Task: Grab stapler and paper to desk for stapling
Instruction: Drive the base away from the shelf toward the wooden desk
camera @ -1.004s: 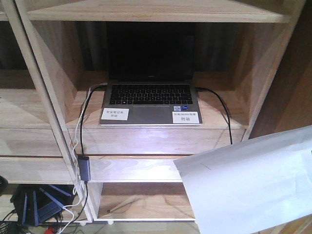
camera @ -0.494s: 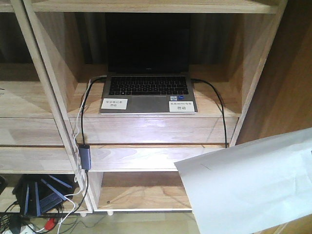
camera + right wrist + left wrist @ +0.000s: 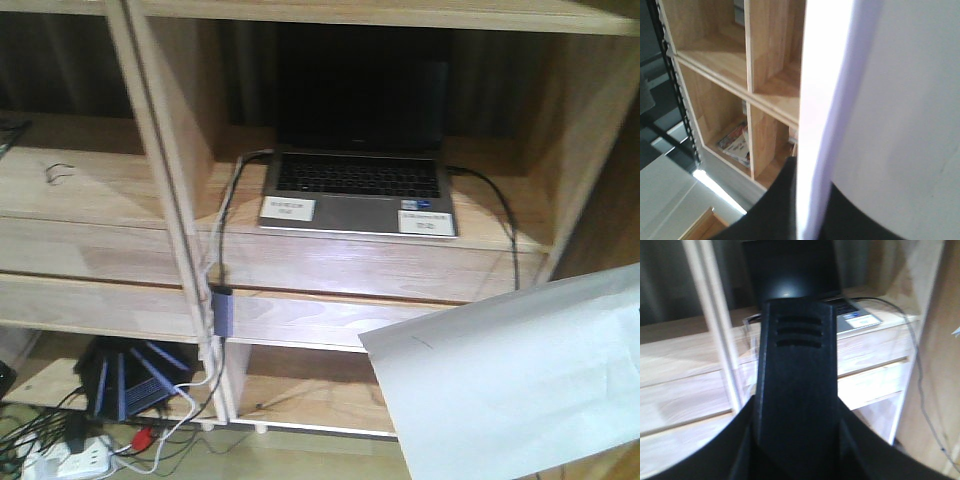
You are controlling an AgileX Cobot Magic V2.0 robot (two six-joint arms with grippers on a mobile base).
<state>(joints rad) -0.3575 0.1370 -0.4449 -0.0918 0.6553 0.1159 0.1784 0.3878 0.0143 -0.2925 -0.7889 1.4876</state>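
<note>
The paper [image 3: 520, 380] hangs in the air low and right before the shelf [image 3: 350, 270], clamped edge-on in the right gripper [image 3: 812, 210], while one compartment holds an open laptop [image 3: 358, 185], and the blurred black left gripper [image 3: 795, 440] is clenched.

We note a light-wood shelf unit [image 3: 330, 270] filling the front view, with a pale upright post [image 3: 165, 180] crossing its left side. An open laptop [image 3: 358, 180], screen dark, sits in the middle compartment with two white labels [image 3: 288, 208] on its palm rest. A black cable [image 3: 505, 225] runs off its right side. A grey adapter [image 3: 221, 308] hangs below on the left. Low down are a dark finned device [image 3: 130, 380], a white power strip [image 3: 60, 460] and tangled leads. In the right wrist view, magazines [image 3: 736, 142] lie in a lower compartment.
</note>
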